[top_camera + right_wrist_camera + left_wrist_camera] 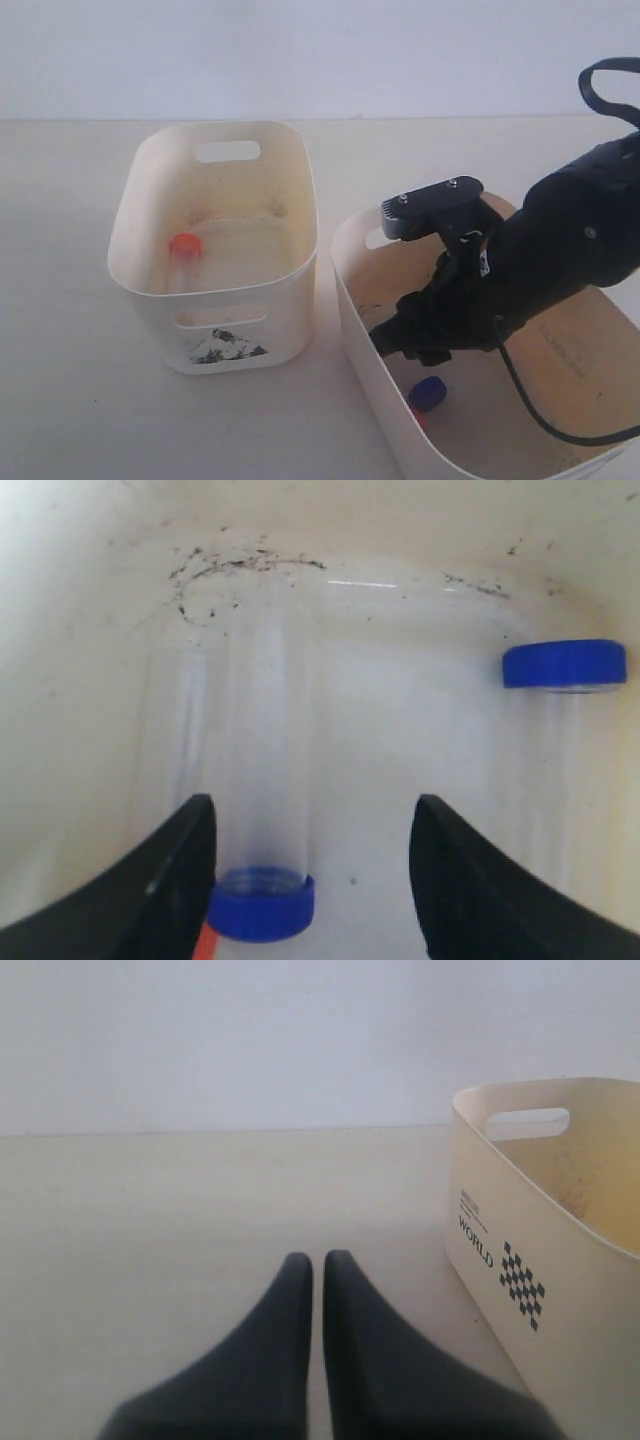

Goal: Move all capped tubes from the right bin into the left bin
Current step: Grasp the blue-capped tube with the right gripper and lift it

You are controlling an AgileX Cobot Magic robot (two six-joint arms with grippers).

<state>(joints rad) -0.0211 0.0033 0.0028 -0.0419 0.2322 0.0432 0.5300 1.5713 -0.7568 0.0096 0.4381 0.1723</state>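
My right gripper (312, 815) is down inside the right bin (352, 300) and open. A clear tube with a blue cap (262, 905) lies on the bin floor between its fingers, close to one finger (170, 880). A second blue-capped tube (564, 664) lies off to the side, and a sliver of an orange-red cap (205, 942) shows by the same finger. In the exterior view the arm hides most of the bin floor, but one blue cap (427, 392) shows. The left bin (215, 300), with the torn sticker, holds one orange-capped tube (185, 245). My left gripper (318, 1260) is shut on nothing, over the table.
A cream tub (540, 1250) printed with "WORLD" and a checkered diamond stands beside the left gripper in the left wrist view. The two bins stand close together, with pale tabletop (60, 300) around them and a white wall behind.
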